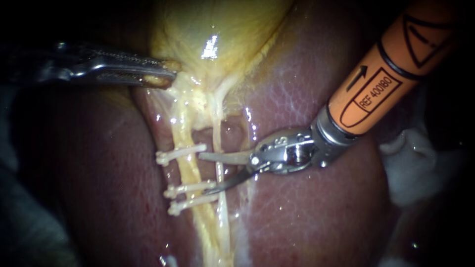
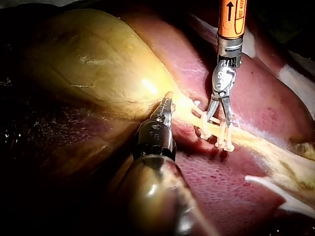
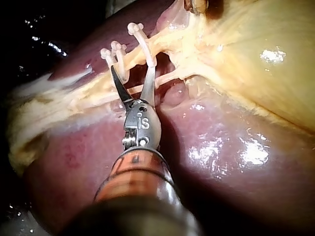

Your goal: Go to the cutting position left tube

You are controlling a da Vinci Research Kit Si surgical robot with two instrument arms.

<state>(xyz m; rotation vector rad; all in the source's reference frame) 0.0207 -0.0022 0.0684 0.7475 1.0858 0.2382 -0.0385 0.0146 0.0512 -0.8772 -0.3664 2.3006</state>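
Dark surroundings around a lit patch.

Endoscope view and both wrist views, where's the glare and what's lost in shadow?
Endoscope view: a glare spot on the gallbladder, the left instrument half in shadow, corners black. Left wrist view: dark around the lit gallbladder. Right wrist view: glints on the liver.

The liver bears the gallbladder and clipped tubes.
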